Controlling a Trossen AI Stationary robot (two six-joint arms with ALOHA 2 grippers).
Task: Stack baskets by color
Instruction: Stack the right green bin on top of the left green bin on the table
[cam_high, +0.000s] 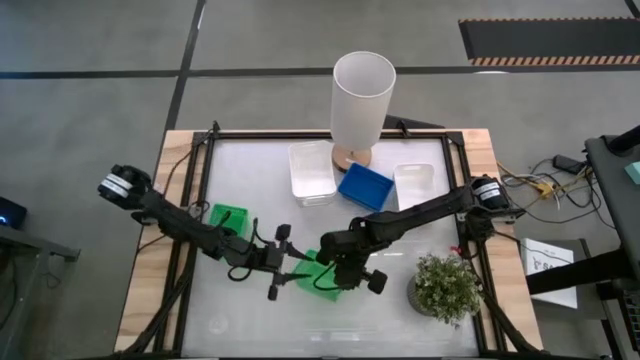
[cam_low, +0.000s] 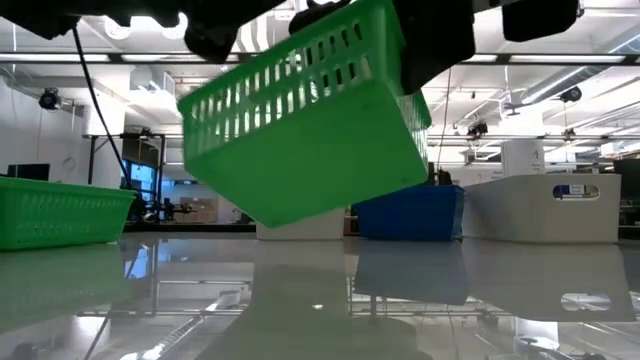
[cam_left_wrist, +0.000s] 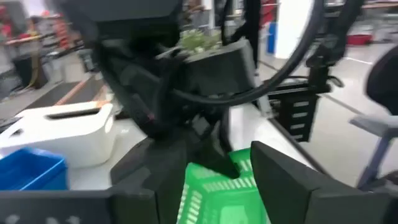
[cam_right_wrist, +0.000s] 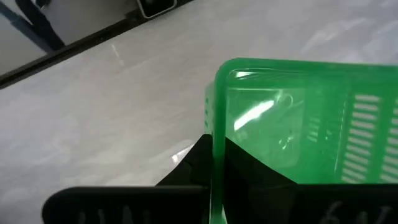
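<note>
1. The right gripper (cam_high: 345, 272) is holding a green basket (cam_low: 305, 125) in the air above the near middle of the tabletop (cam_high: 250, 300), its jaws clamped on the rim; the right wrist view shows a finger on each side of the green wall. In the low view the basket is hanging tilted, clear of the surface.
2. The left gripper (cam_high: 285, 262) is sitting just beside that basket with its jaws standing apart, so the right arm alone appears to be carrying the load. The left arm should be moving in and closing on the basket, to take it over from the right arm.
3. A second green basket (cam_high: 228, 218) is resting on the left side of the tabletop; this is likely the place to stack.
4. While carrying, the basket should be levelled, since a tilted one would catch a corner on the lower rim.
5. It should be lined up straight over the resting basket, long sides matching, then lowered gently until it is nesting.
6. The blue basket (cam_high: 364, 186) and the two white baskets (cam_high: 311, 170) are waiting at the far side by the tall white cylinder (cam_high: 362, 95); the potted plant (cam_high: 446, 287) is standing near the right arm's path, so the swing should be going leftward.
</note>
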